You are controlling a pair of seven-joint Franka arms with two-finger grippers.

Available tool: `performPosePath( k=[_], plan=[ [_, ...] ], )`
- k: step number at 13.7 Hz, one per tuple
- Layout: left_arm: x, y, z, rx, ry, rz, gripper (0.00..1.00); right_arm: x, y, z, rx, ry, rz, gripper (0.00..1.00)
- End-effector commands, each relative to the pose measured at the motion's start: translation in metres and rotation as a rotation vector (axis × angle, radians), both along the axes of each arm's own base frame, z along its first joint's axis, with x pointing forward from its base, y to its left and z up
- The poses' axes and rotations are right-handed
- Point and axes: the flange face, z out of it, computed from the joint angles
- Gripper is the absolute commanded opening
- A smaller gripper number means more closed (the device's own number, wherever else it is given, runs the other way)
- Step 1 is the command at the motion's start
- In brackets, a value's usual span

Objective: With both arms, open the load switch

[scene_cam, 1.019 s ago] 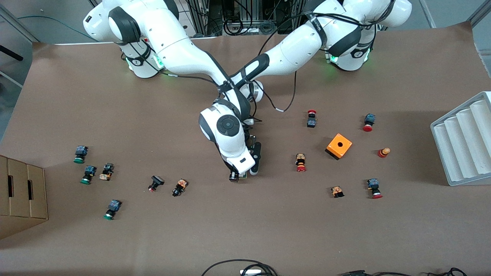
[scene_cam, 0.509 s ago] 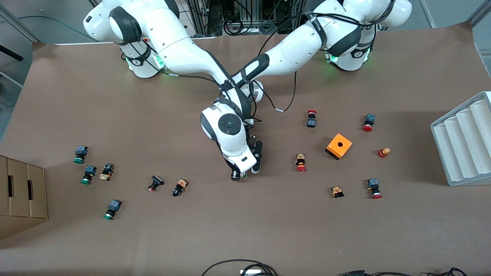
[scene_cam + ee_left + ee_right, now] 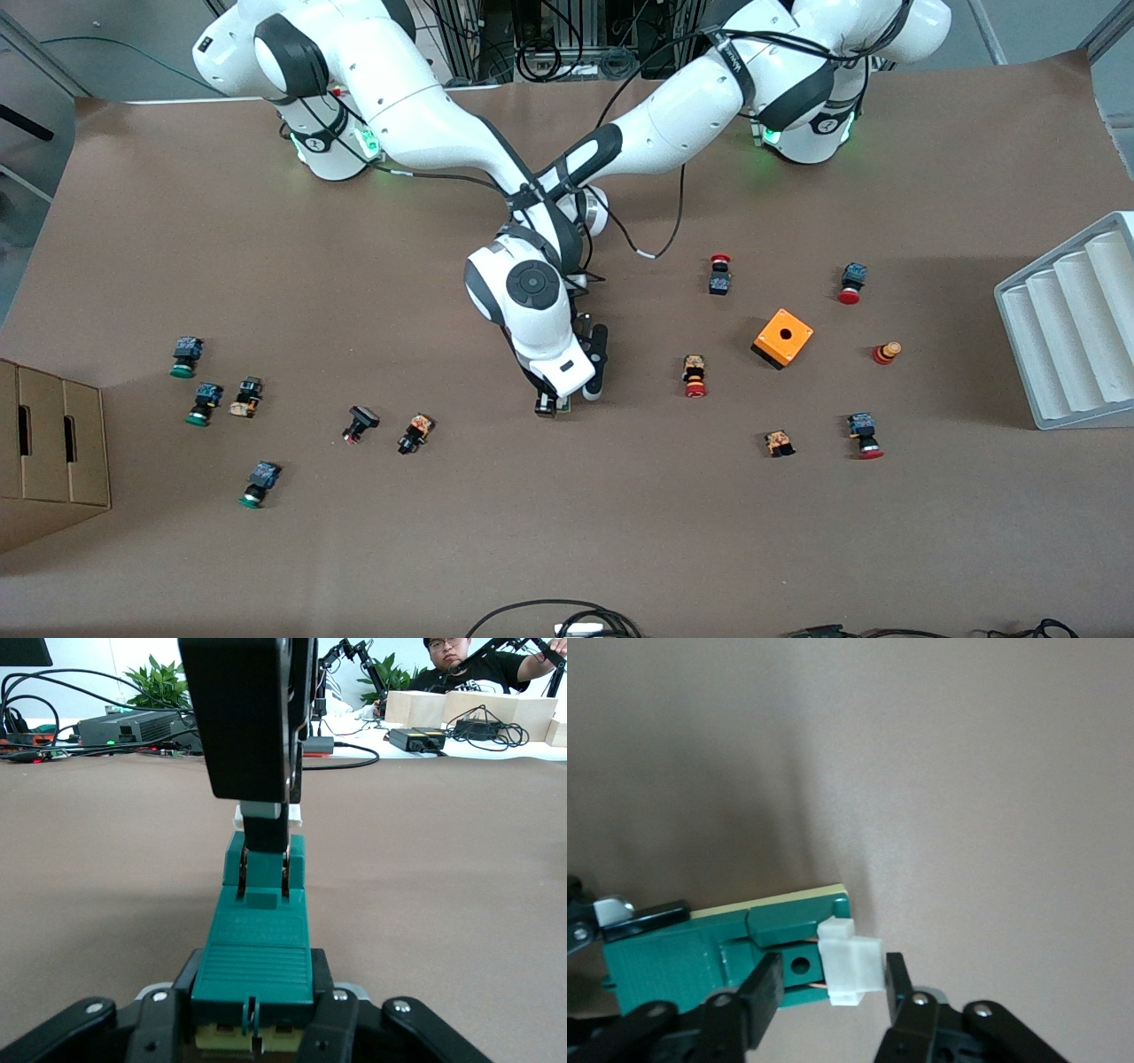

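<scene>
Orange box [image 3: 783,338] among scattered push buttons [image 3: 695,375]; grey ridged tray [image 3: 1067,323]; cardboard box [image 3: 49,452].

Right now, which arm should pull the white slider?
Right. Its end effector already straddles the white sliding piece, while the left end effector is shut on the load switch body, bracing it.

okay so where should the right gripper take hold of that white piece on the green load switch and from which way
Grip the white piece across its two flat sides, coming down from above. It sticks out past the load switch end, so both fingers fit around it while the left gripper clamps the green body.
</scene>
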Motion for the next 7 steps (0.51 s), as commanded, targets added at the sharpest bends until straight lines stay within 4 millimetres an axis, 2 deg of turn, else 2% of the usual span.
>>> performPosePath(
  k=[1, 7],
  plan=[
    [0.0021, -0.0022, -0.0019, -0.005, -0.016, -0.004, 0.39, -0.0135, 0.0131, -0.0116, 0.009, 0.008, 0.003, 0.53],
    [0.0024, -0.0025, -0.0009, -0.004, -0.017, -0.005, 0.39, -0.0149, 0.0156, -0.0071, 0.014, 0.006, 0.006, 0.53]
  ],
)
